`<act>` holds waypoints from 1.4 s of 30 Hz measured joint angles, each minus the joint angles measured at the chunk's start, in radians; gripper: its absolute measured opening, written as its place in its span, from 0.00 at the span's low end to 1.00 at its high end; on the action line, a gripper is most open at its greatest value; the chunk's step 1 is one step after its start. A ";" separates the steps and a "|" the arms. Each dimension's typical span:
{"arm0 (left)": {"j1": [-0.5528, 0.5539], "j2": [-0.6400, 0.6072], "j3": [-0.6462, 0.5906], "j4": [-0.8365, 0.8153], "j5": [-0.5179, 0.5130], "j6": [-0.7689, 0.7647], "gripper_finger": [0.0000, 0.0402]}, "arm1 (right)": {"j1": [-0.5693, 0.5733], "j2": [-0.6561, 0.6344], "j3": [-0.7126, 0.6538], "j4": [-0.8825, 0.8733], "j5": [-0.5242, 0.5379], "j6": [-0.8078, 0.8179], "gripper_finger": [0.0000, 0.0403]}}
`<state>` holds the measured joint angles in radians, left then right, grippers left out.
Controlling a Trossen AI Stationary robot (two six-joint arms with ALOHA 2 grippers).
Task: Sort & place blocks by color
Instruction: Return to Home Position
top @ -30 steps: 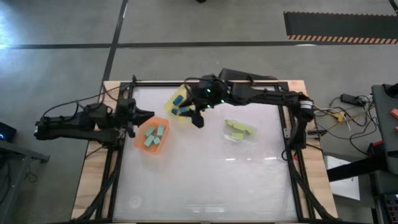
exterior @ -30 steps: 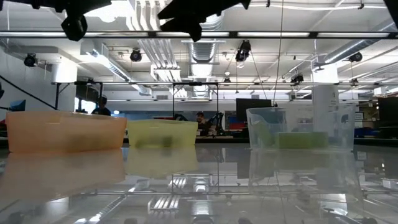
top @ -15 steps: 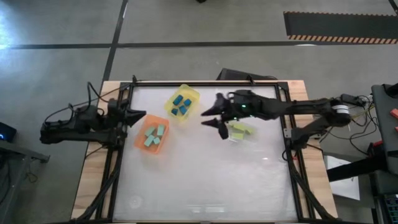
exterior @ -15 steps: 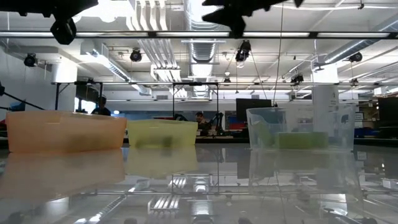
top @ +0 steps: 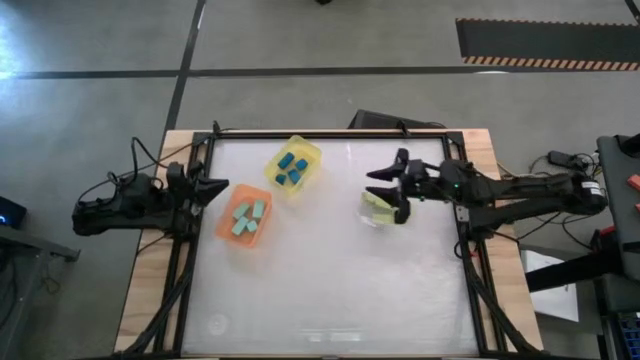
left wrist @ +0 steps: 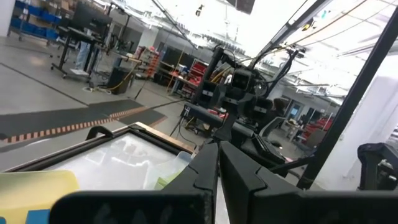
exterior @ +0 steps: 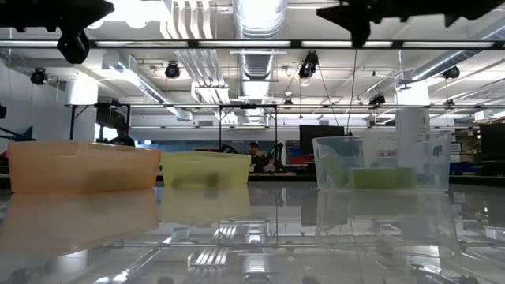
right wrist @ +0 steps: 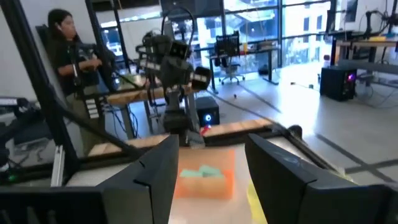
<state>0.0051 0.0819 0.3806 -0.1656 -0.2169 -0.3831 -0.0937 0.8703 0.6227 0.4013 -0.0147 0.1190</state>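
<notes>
Toward opposite edges of the table (top: 330,300), left tool (top: 214,187) closed, right tool (top: 385,196) spread empty

Three containers are carried on the glossy white bench (top: 330,290), around the middle of the high view: an orange bin (top: 224,228), a yellow bin (top: 312,153) just beside it, and a clear dish (top: 371,220) set apart rightward.

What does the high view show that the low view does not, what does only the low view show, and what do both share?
Only high: blue blocks in the yellow bin, teal blocks in the orange bin, the left tool beside that bin, the right tool over the clear dish. Only low: ceiling lights and a distant person. Both: both bins, the dish and its green blocks.
</notes>
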 joint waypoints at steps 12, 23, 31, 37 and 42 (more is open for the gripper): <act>0.000 -0.051 -0.077 0.027 0.003 0.045 0.00 | 0.000 -0.289 -0.265 -0.023 0.019 -0.049 0.44; 0.000 -0.049 -0.129 0.014 0.017 0.083 0.00 | -0.001 -0.561 -0.433 -0.037 0.097 -0.057 0.44; 0.000 -0.048 -0.129 0.012 0.017 0.086 0.00 | -0.001 -0.730 -0.439 -0.275 0.141 -0.033 0.44; 0.000 -0.047 -0.132 -0.010 0.022 0.085 0.00 | -0.001 -0.843 -0.407 -0.468 0.176 -0.043 0.44; 0.000 -0.048 -0.135 -0.010 0.026 0.105 0.00 | -0.001 -0.868 -0.399 -0.501 0.188 -0.071 0.44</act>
<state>0.0051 0.0338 0.2459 -0.1756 -0.1910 -0.2781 -0.0944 0.0026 0.2234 -0.0994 0.1731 0.0477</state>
